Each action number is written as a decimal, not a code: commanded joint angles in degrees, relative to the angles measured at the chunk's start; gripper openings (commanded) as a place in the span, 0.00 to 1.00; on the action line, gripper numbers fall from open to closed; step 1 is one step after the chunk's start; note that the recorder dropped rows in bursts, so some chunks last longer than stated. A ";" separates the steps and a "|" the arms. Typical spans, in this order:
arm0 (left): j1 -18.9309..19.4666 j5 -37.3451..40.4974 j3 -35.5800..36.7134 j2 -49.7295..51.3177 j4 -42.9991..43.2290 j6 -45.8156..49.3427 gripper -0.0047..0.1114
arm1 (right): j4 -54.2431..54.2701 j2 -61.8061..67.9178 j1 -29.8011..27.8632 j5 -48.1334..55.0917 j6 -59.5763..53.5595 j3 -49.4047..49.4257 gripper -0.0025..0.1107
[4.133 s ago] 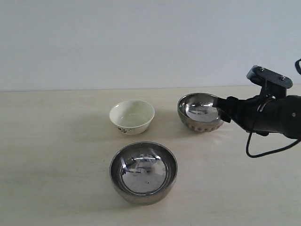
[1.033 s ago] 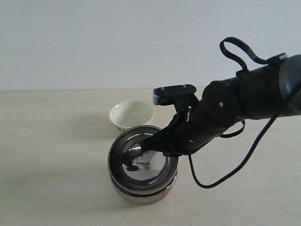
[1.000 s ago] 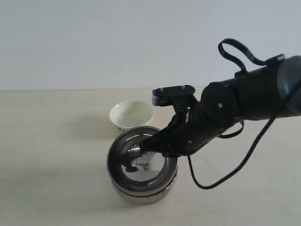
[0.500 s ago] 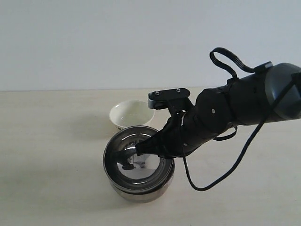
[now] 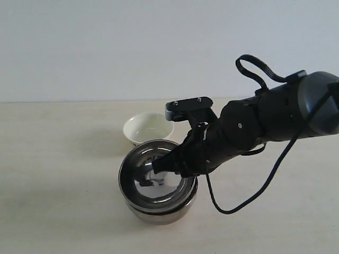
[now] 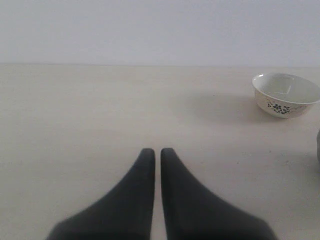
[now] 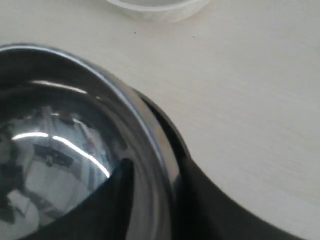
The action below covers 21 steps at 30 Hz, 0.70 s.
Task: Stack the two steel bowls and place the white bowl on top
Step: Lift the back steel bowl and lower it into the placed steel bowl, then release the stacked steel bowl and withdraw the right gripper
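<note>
Two steel bowls sit one inside the other near the table's front. The upper steel bowl (image 5: 151, 177) rests slightly off-centre to the left in the lower steel bowl (image 5: 165, 214). My right gripper (image 5: 159, 166) is opening around the upper bowl's right rim (image 7: 150, 145), one finger inside and one outside. The white bowl (image 5: 144, 127) stands just behind the stack, apart from it, and shows its floral mark in the left wrist view (image 6: 286, 95). My left gripper (image 6: 154, 152) hovers shut and empty over bare table, far from the bowls.
The pale wooden table (image 5: 63, 174) runs back to a plain white wall. The right arm and its looping black cable (image 5: 249, 198) stretch over the table's right side. The left arm is outside the exterior view.
The right gripper carried the steel bowl from the back right onto the front steel bowl. In the last moment it rose slightly.
</note>
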 commanded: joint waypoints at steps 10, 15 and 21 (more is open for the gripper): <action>-0.29 -0.43 0.17 -0.18 0.00 -0.27 0.07 | -0.47 -5.59 0.06 -1.26 -0.55 0.13 0.48; -0.29 -0.43 0.17 -0.18 0.00 -0.27 0.07 | -0.47 -7.94 0.06 -0.69 -0.77 0.13 0.40; -0.29 -0.43 0.17 -0.18 0.00 -0.27 0.07 | -0.98 -8.32 0.06 4.83 -5.67 0.23 0.02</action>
